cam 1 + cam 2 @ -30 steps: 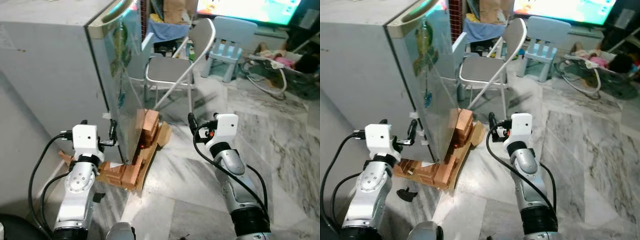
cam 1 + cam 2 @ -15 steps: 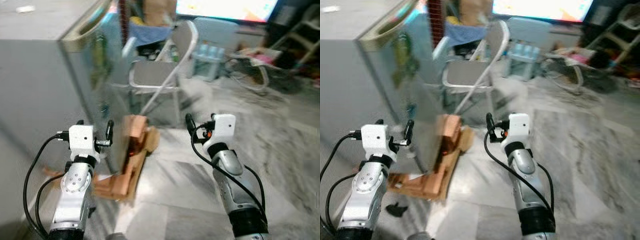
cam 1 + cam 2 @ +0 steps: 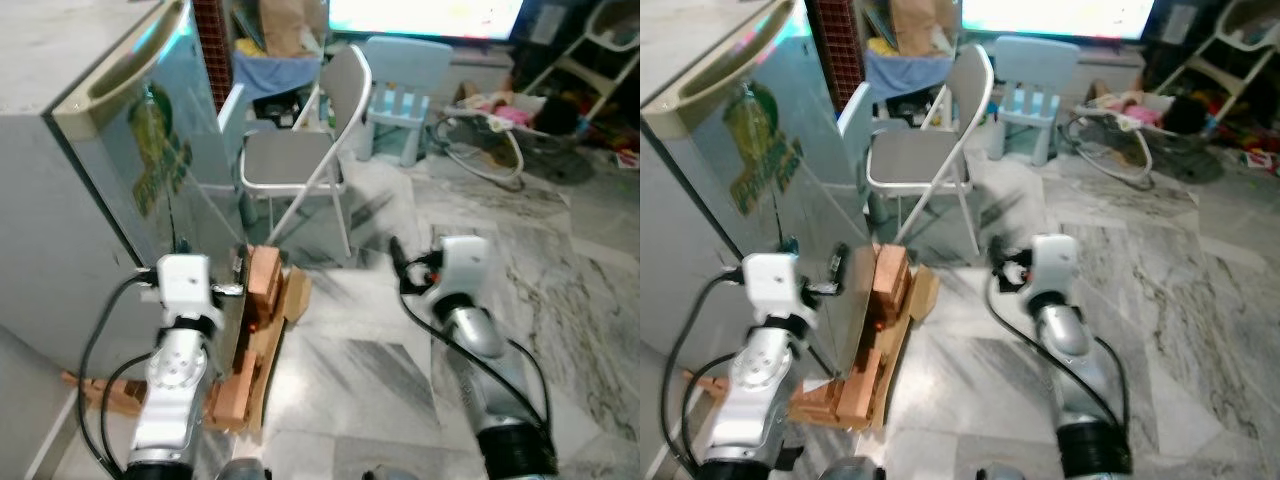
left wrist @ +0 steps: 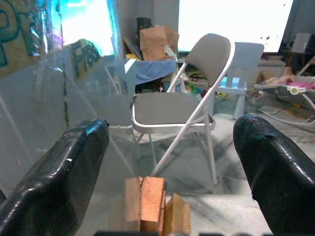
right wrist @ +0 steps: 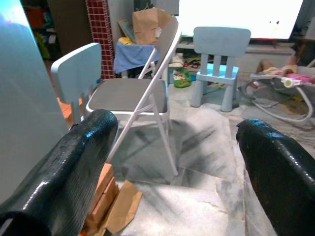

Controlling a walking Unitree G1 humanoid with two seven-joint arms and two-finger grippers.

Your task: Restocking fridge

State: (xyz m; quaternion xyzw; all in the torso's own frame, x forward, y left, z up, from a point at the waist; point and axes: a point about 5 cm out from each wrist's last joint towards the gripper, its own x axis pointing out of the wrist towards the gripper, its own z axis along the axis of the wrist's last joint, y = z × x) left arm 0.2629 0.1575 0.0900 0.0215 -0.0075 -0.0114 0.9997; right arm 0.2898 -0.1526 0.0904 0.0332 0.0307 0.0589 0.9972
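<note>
Beside the closed fridge (image 3: 120, 190), with both my 2 grippers (image 4: 167, 162) (image 5: 177, 162) spread and empty, I should probably find its door edge first.

1. I see the fridge (image 3: 90, 190) on my left, wooden blocks (image 3: 262, 300) at its foot.
2. A folding chair (image 3: 300, 160) stands beyond them.
3. A small chair (image 3: 405, 85) stands further back.

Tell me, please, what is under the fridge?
The fridge stands on stacked wooden blocks, with a piece of cardboard leaning at their front. How far the blocks run beneath it cannot be seen, because the fridge body covers them.
</note>
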